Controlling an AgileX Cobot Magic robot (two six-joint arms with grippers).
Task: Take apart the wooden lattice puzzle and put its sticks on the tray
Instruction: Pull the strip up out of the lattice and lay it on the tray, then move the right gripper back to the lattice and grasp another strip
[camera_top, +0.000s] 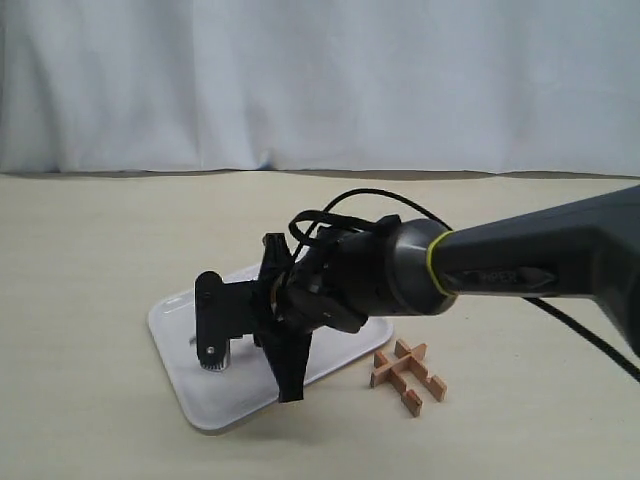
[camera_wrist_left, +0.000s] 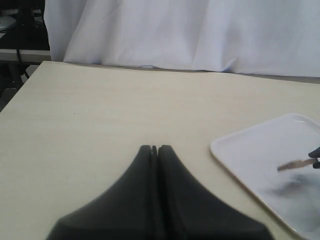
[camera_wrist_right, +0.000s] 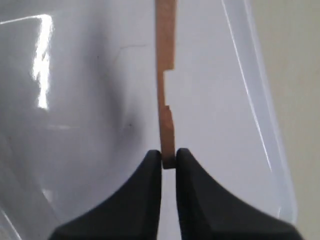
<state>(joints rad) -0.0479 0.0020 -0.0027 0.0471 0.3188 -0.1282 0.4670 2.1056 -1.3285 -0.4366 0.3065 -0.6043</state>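
Note:
My right gripper (camera_wrist_right: 168, 157) is shut on one end of a notched light-brown stick (camera_wrist_right: 165, 75), which hangs just above the white tray (camera_wrist_right: 75, 125). In the exterior view the right arm (camera_top: 480, 265) reaches across over the tray (camera_top: 230, 400). The rest of the wooden lattice puzzle (camera_top: 408, 375) lies on the table right of the tray, its sticks still crossed. My left gripper (camera_wrist_left: 155, 148) is shut on nothing above bare table, left of the tray (camera_wrist_left: 255, 155). From there the held stick (camera_wrist_left: 295, 164) shows over the tray. The left gripper does not appear in the exterior view.
A beige table (camera_top: 100, 250) carries everything, and a white curtain (camera_top: 300, 80) hangs behind it. The table's left edge (camera_wrist_left: 20, 90) shows in the left wrist view, with dark equipment beyond it.

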